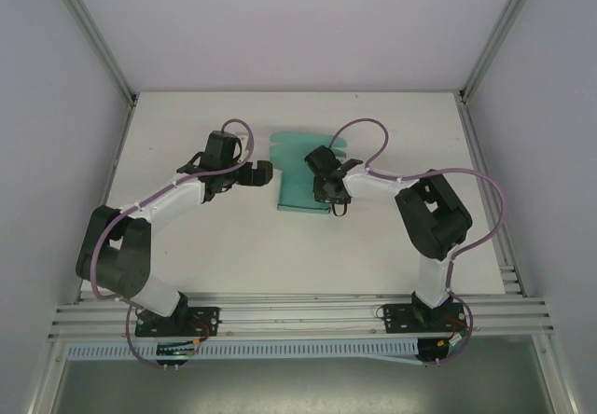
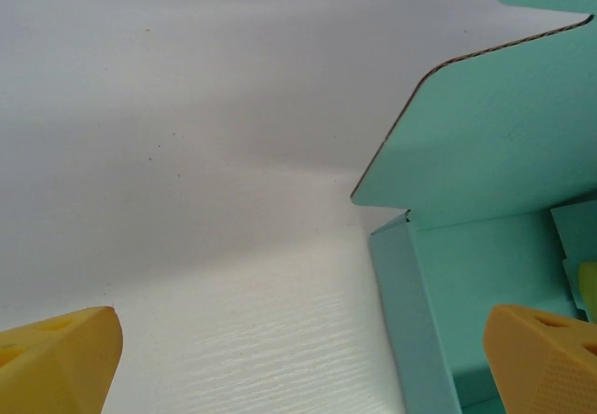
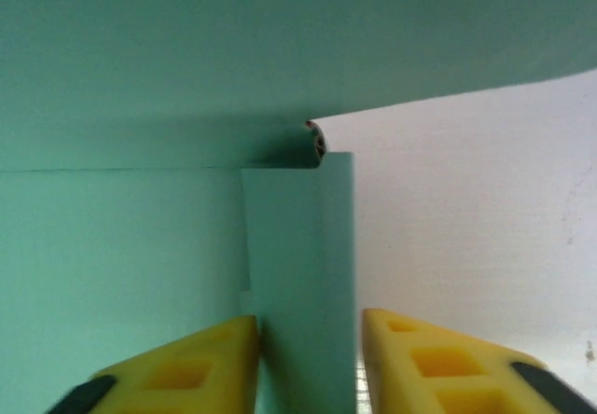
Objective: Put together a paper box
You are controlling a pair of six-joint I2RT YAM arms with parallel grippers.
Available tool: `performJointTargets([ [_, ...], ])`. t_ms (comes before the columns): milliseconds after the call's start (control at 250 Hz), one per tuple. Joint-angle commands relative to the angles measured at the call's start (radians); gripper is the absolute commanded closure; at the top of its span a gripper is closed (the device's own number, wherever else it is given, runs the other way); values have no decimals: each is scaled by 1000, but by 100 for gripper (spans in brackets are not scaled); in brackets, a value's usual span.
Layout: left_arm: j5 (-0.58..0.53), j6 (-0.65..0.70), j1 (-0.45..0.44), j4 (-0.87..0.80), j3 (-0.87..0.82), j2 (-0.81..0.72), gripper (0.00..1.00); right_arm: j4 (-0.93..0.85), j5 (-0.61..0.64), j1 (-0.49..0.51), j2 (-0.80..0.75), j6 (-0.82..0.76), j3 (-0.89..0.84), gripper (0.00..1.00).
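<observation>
The paper box [image 1: 303,176] lies partly folded mid-way across the bench [image 1: 187,241]; our right hand [image 3: 310,328] straddles its raised side wall, and we cannot tell whether it pinches; a skewed squeeze could crease that wall or drag the box; our left hand [image 2: 303,339] hangs released beside it; the right wrist view shows the wall between the fingers, which the top view hides.

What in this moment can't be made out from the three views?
Top view: right gripper hides the paper box's right side.
Right wrist view: whether the fingers pinch the box wall; contact is cut off at the bottom edge.
Left wrist view: box runs past the right edge.
</observation>
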Motion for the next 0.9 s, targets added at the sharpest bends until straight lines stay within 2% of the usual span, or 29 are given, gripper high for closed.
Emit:
performJointTargets([
  [0, -16, 2, 7, 17, -5, -9, 1, -20, -1, 2, 17, 25, 10, 84],
  [48, -18, 1, 6, 19, -6, -12, 1, -11, -1, 2, 14, 27, -2, 100],
  [164, -27, -4, 6, 28, -16, -21, 1, -18, 0, -3, 27, 13, -12, 100],
  [264, -56, -15, 6, 29, -30, -35, 1, 23, 49, -6, 29, -23, -45, 100],
  [396, -74, -21, 7, 27, -50, -58, 1, 94, 112, -7, 30, -180, -72, 100],
  [584, -122, -24, 7, 19, -75, -96, 2, -120, 314, 43, 123, -297, 54, 100],
  [755, -146, -25, 7, 11, -83, -106, 2, -200, 378, 69, 169, -281, 102, 100],
  [899, -139, -24, 8, 13, -84, -109, 1, -196, 347, 72, 162, -251, 122, 100],
])
